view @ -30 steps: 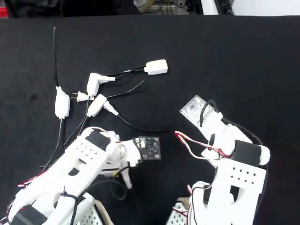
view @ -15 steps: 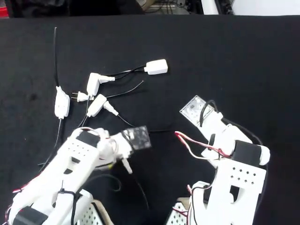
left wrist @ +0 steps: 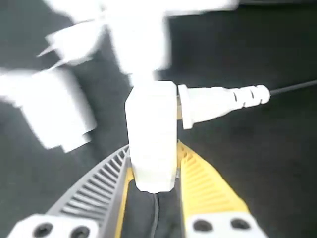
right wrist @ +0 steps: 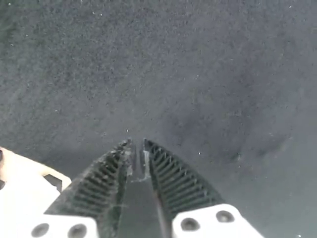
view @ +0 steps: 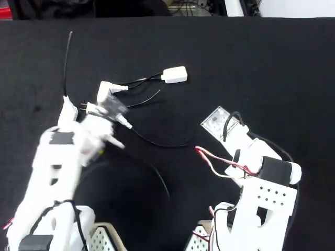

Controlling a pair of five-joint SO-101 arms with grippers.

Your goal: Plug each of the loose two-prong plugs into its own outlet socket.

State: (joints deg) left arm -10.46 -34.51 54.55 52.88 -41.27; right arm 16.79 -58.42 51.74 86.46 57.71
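Observation:
My left gripper (left wrist: 153, 148) is shut on a white rectangular socket block (left wrist: 151, 129), and a black cable trails back between its fingers. A white two-prong plug (left wrist: 220, 101) lies right beside the block, its face against the block's side. In the high view the left gripper (view: 107, 112) sits over the cluster of white plugs: an angled plug (view: 104, 91), a small pronged plug (view: 90, 108) and a third plug (view: 118, 121). A long white socket (view: 67, 111) lies partly under the arm. Another white socket (view: 175, 75) lies farther back. My right gripper (right wrist: 136, 148) is shut on nothing above bare black cloth.
Thin black cables (view: 157, 144) run across the black table (view: 261, 68) between the plugs and the right arm (view: 251, 151). A loose cable end (view: 161, 183) lies near the front. The table's right half has free room.
The left arm has swung from the front middle of the table to the left and back, onto the plug cluster, dragging a black cable with it. The right arm has not moved.

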